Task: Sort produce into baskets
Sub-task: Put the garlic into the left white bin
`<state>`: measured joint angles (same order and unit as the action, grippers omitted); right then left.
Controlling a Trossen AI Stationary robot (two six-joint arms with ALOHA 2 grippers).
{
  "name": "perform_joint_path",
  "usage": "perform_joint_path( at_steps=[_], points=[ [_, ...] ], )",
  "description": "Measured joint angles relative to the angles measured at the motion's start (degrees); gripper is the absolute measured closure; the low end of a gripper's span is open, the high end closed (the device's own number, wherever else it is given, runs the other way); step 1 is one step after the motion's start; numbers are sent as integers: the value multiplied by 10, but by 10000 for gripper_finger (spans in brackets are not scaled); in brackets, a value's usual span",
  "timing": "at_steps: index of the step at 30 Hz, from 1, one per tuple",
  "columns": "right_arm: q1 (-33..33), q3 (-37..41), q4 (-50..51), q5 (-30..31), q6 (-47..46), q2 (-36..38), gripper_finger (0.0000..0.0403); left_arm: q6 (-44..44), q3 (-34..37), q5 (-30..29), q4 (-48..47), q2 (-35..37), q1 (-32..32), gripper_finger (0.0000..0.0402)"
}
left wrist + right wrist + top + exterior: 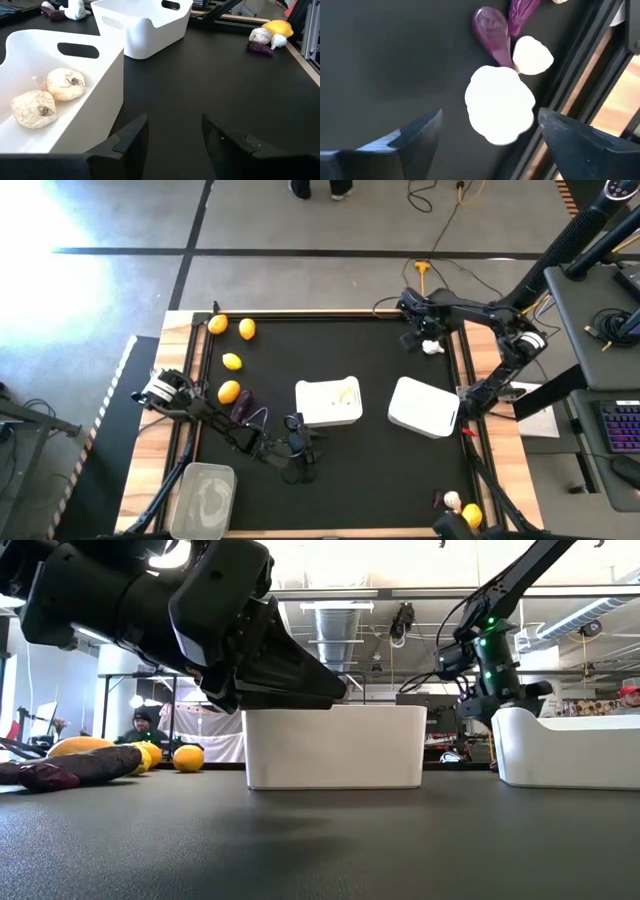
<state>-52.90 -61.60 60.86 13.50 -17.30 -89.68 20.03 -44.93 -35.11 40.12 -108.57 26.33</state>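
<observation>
Overhead, the right gripper [490,137] is hanging spread wide above a lumpy white garlic bulb [500,102] lying beside glossy purple vegetables [492,27], while the left gripper [172,137] is sitting parted and empty.

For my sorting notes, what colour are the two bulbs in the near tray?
Off-white bulbs, brownish root tufts; left wrist view.

A robotics lab or workshop in an open industrial hall: bare ceiling ducts [335,620] and strip lighting run overhead, a concrete floor [300,225] with dark taped lines surrounds the black-topped table [380,480] on its wooden frame, loose cables [440,205] trail across the floor, and a keyboard [622,425] sits on a side desk
</observation>
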Motion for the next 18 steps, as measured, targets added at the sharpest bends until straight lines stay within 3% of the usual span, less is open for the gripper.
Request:
perform_joint_path(
  at_steps=[3,11,18],
  points=[
    [-2,-7,2,0,-43,-35,74,0,0,0,0,0,0,235],
    [-2,-14,10,-6,-41,-133,111,0,0,0,-3,0,0,235],
    [-1,-40,29,-9,-28,-141,151,-2,1,0,-5,0,1,235]
  ],
)
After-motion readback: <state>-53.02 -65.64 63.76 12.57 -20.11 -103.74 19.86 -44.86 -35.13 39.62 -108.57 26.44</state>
